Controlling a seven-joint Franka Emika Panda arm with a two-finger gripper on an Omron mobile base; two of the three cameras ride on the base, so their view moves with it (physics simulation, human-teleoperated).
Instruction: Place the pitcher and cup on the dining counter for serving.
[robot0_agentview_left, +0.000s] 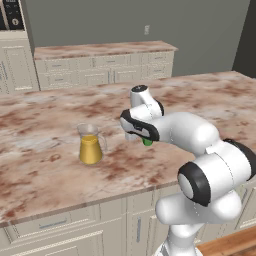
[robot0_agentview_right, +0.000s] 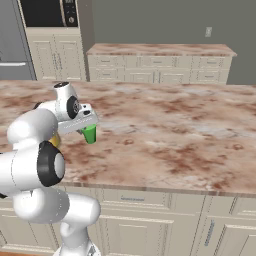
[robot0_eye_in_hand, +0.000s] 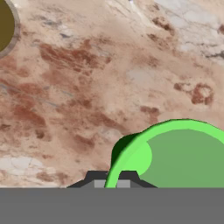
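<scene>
While the gripper (robot0_agentview_right: 89, 129) is closed on the rim of the cup (robot0_agentview_right: 90, 134), it holds the cup over the dining counter (robot0_agentview_left: 45, 165), and the step in hand seems to be the setting down. In the hand view one finger (robot0_eye_in_hand: 111, 178) sits on each side of the cup's rim (robot0_eye_in_hand: 175, 153), so I judge the grip from this and from how the cup hangs under the hand. From the base views I cannot tell for sure if the bottom of the cup already touches the stone.

To do it well, the hand should go straight down, keep the cup upright, and open the fingers only when the base rests flat. The pitcher (robot0_agentview_left: 91, 145) stands on the same slab, near the gripper but apart from it, so a sideways swing toward it should be avoided.

Count: one pitcher, one cup, one gripper.
</scene>
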